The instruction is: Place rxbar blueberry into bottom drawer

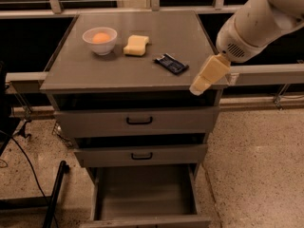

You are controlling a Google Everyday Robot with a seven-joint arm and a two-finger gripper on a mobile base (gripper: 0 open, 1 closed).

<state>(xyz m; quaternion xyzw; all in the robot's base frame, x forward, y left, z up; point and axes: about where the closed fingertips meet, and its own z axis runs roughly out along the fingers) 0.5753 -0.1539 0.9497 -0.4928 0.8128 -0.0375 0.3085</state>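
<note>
The rxbar blueberry [171,63], a flat dark navy bar, lies on the grey cabinet top [95,70], right of centre. The gripper [198,86], cream-coloured at the end of a white arm, hangs over the top's front right corner, a little to the right of and in front of the bar, not touching it. The bottom drawer [145,194] is pulled out below, its plain grey inside showing.
A white bowl [99,40] holding an orange thing and a yellow sponge block [136,45] sit on the top's back left. Two upper drawers with black handles [139,121] are slightly ajar. A black pole and cables lie on the floor at left.
</note>
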